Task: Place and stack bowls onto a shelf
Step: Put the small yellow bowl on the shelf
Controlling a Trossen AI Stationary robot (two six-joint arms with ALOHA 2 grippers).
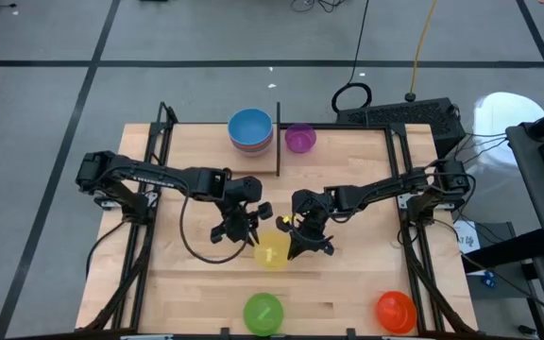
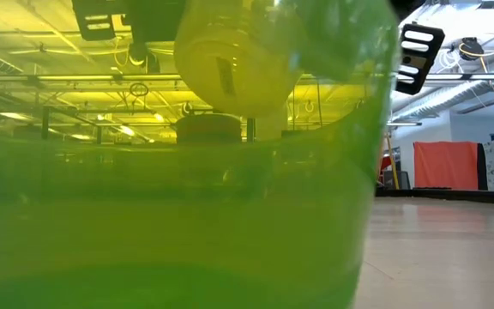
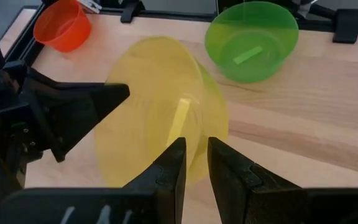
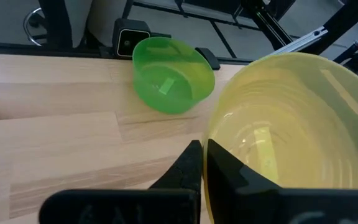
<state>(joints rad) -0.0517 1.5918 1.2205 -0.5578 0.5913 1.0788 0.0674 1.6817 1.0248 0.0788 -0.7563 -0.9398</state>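
Note:
A yellow bowl (image 1: 272, 253) hangs tipped over the middle of the table, between my two grippers. My left gripper (image 1: 251, 236) is part open at its left side and my right gripper (image 1: 297, 244) is shut on its right side. At the far edge stands the shelf (image 1: 348, 127) with a black upright rod (image 1: 278, 142). Left of the rod, a blue bowl (image 1: 250, 128) tops a small stack. Right of the rod sits a purple bowl (image 1: 299, 138). A green bowl (image 1: 263, 313) and an orange bowl (image 1: 396, 311) rest on their bases near the front edge. My left gripper has its two fingers parted at the yellow bowl's rim (image 3: 194, 146), slanting down from the table's left. The bowl is tipped on its side and lifted clear of the table. My right gripper has the bowl's rim (image 4: 211, 144) between its fingers, one finger (image 4: 225, 167) inside the bowl and one (image 4: 188, 167) outside. It comes slanting down from the table's right, opposite the other gripper.
The green bowl (image 2: 178, 215) stands right before the low camera and fills most of that view; the yellow bowl (image 2: 230, 60) shows through it, up high. Black frame rails (image 1: 149, 189) run along both table sides. Bare wood lies between the grippers and the shelf.

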